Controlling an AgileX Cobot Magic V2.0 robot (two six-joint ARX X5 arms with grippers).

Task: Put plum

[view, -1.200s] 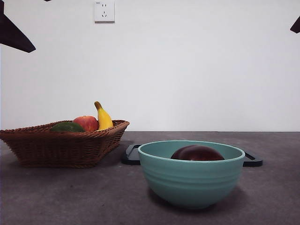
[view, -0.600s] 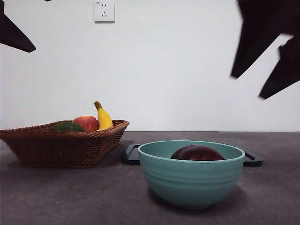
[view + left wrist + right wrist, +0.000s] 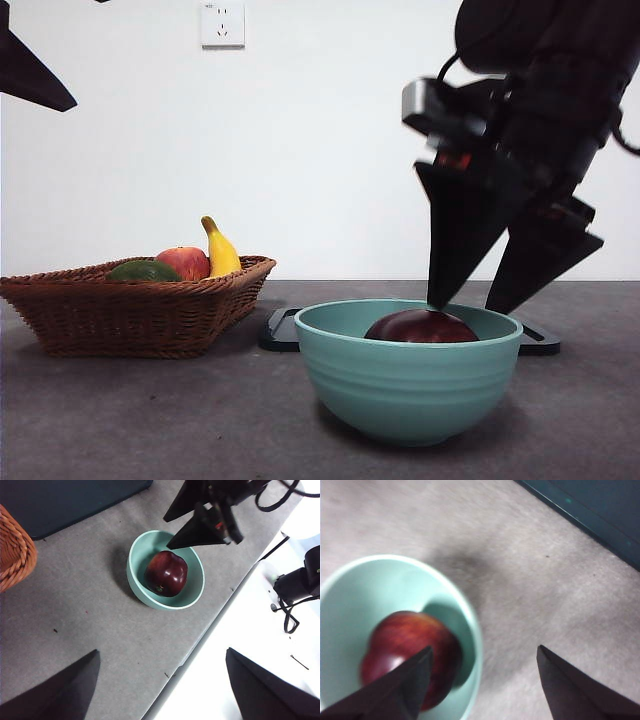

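Observation:
The dark maroon plum [image 3: 420,327] lies inside a teal bowl [image 3: 408,390] near the table's front; the left wrist view shows the plum [image 3: 166,573] in the bowl [image 3: 134,575] from above. My right gripper [image 3: 465,305] hangs open just over the bowl's far right rim, its jaws spread and empty. In the right wrist view the plum [image 3: 405,650] sits beside one jaw of that gripper [image 3: 485,649], the bowl [image 3: 355,590] under it. My left gripper [image 3: 161,652] waits high up, open, a black tip [image 3: 30,75] at the top left.
A wicker basket [image 3: 130,310] on the left holds a red apple [image 3: 184,263], a banana [image 3: 220,250] and a flat green fruit [image 3: 143,271]. A dark board [image 3: 282,330] lies behind the bowl. The table's edge [image 3: 210,625] runs close to the bowl.
The right arm has come down from the top right corner to just above the bowl's rim. The plum, bowl, basket and left arm have not moved.

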